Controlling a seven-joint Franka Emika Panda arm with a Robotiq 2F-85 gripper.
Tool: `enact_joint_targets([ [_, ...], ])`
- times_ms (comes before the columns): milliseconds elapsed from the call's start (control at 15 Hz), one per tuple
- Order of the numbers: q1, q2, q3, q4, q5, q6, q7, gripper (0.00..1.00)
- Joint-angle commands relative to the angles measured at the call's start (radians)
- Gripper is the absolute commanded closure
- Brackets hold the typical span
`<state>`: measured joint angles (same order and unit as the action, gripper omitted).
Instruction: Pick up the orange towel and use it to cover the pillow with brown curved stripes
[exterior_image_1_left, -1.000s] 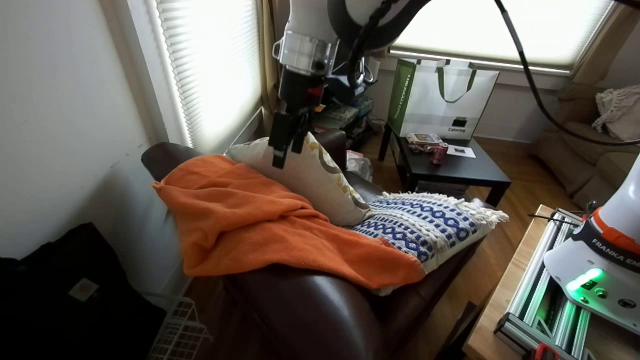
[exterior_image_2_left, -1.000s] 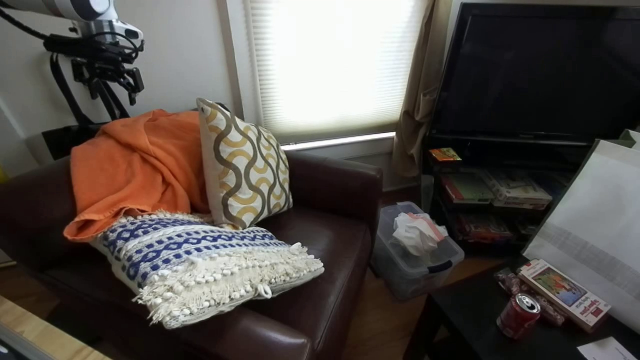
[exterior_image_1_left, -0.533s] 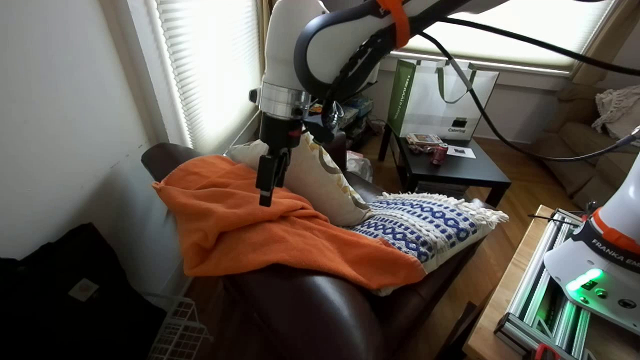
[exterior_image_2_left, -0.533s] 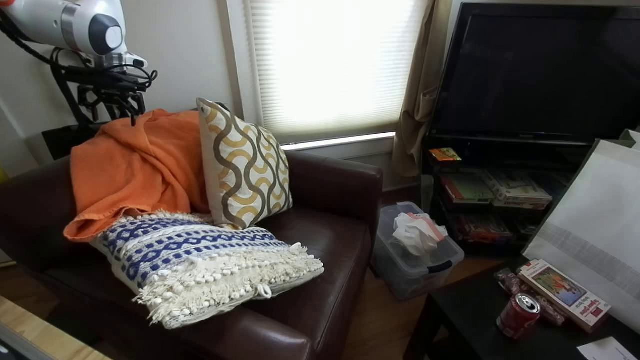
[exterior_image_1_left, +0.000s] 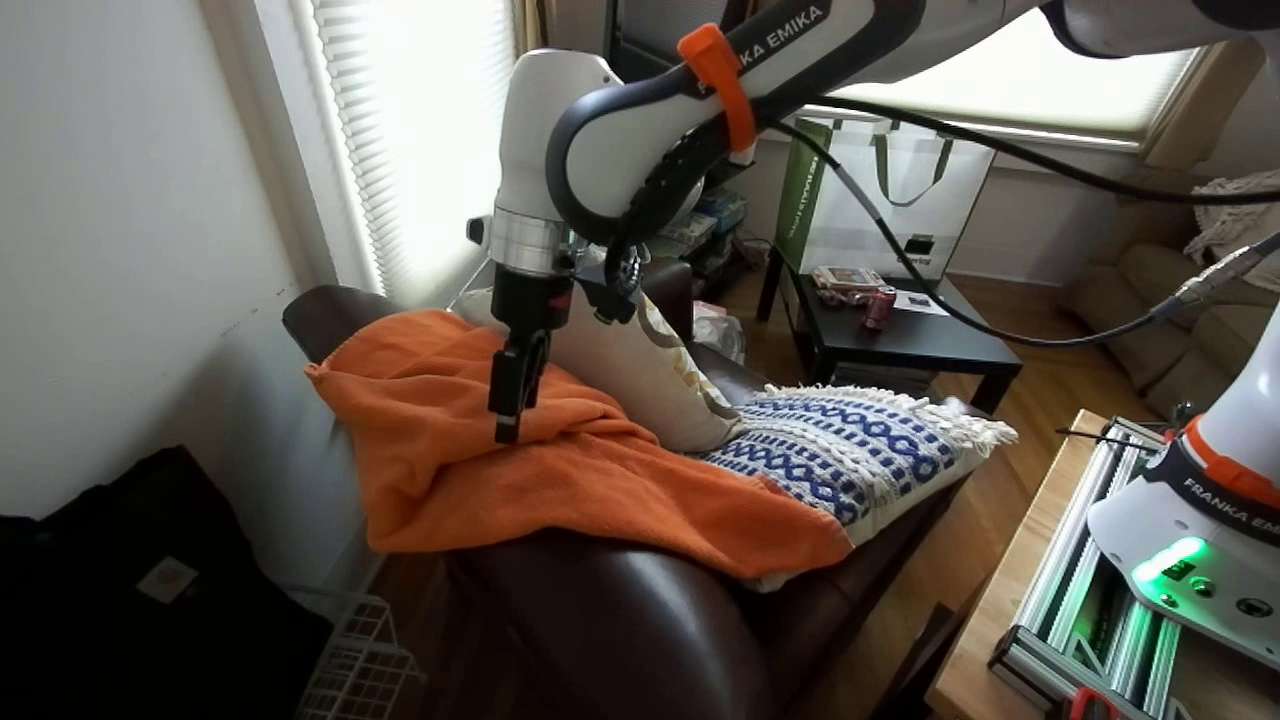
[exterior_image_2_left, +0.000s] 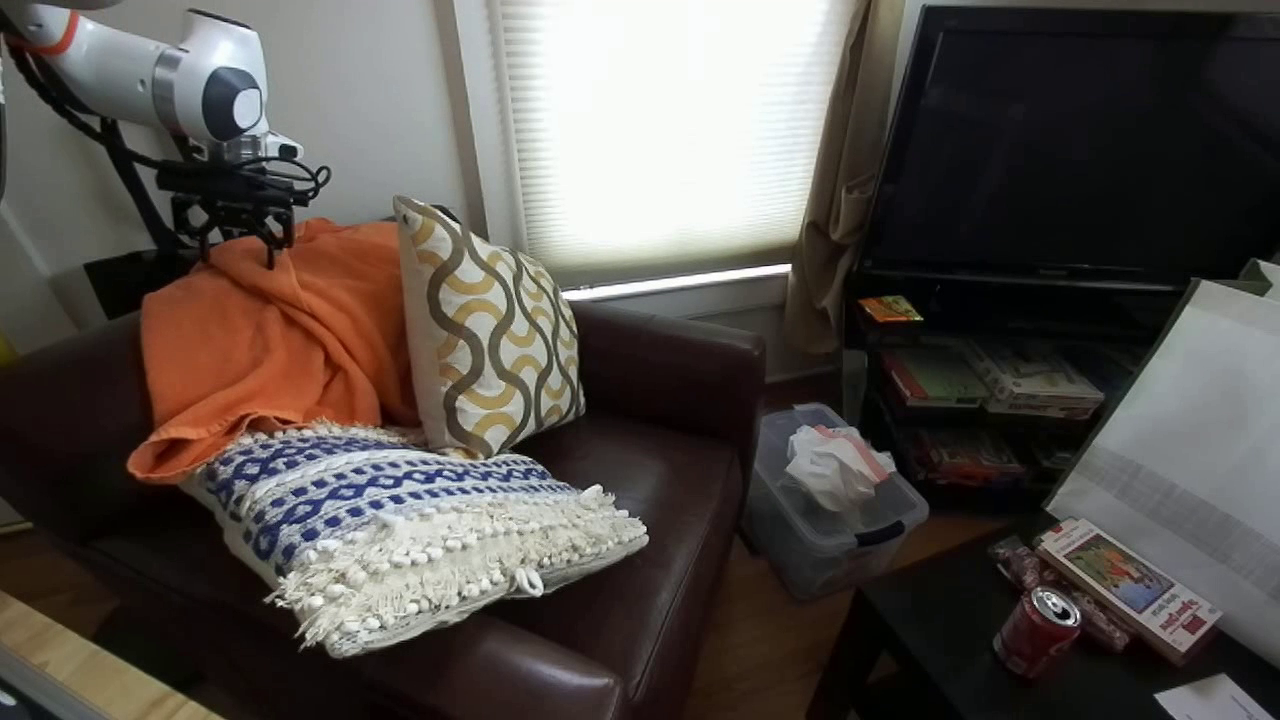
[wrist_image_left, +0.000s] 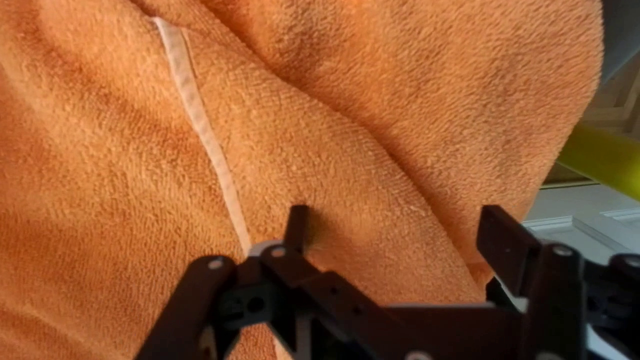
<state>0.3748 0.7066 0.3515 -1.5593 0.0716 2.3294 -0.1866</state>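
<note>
We see the end effector (wrist_image_left: 395, 220), jaws apart, lower than before over the orange towel (exterior_image_1_left: 610, 485), well away from a clear bin (exterior_image_2_left: 805, 565) holding crumpled white plastic (exterior_image_2_left: 832, 470).

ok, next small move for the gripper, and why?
I'd probably ease the gripper down slightly, ready to pinch the orange towel: the wrist view shows the fingers apart over a fold, nothing gripped, and the pillow with brown curved stripes has its patterned face uncovered. Whether they touch the towel is unclear.
</note>
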Motion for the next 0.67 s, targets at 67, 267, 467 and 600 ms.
enact_joint_targets([
  [67, 0.024, 0.040, -0.017, 0.060, -0.031, -0.030, 0.003, 0.55],
  [267, 0.023, 0.039, -0.024, 0.060, -0.037, -0.025, 0.010, 0.77],
  [467, 0.024, 0.036, -0.034, 0.056, -0.039, -0.018, 0.018, 0.99],
  [600, 0.022, 0.017, -0.032, 0.045, -0.033, -0.015, 0.027, 1.00],
])
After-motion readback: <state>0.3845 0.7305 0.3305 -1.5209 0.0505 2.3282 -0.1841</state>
